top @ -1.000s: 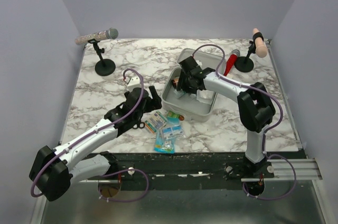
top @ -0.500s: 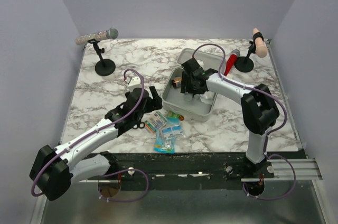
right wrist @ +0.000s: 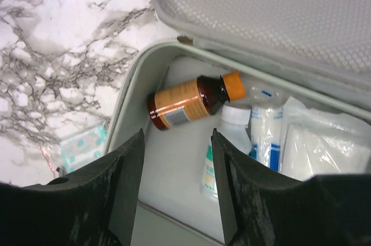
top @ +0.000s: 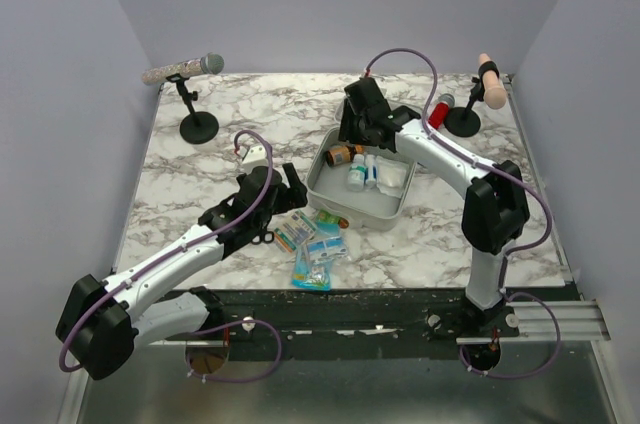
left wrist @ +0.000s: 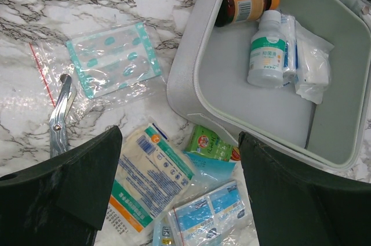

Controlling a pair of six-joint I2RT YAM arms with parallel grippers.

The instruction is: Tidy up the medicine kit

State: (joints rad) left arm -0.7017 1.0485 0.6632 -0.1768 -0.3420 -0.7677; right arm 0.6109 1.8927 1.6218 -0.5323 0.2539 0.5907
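The medicine kit (top: 352,211) lies open at mid-table, its lid (right wrist: 278,20) hinged back. Inside lie an amber bottle (right wrist: 191,101), a white bottle (right wrist: 223,147) and gauze packs (right wrist: 324,153); they also show in the left wrist view, the amber bottle (left wrist: 246,5) at the far corner. My right gripper (right wrist: 177,188) is open and empty, above the kit's far left part. My left gripper (left wrist: 179,182) is open and empty, over loose packets in front of the kit (left wrist: 185,78): a white-teal packet (left wrist: 153,176), a green sachet (left wrist: 213,143) and blue packets (left wrist: 211,217).
A bagged blister pack (left wrist: 113,60) and small metal scissors (left wrist: 59,112) lie left of the kit. A microphone stand (top: 200,127) is at the back left. Another stand (top: 462,121) and a red cylinder (top: 435,116) are at the back right.
My right gripper has risen out of the kit and drawn back toward the lid, uncovering the bottles and gauze inside. The left arm has not moved.
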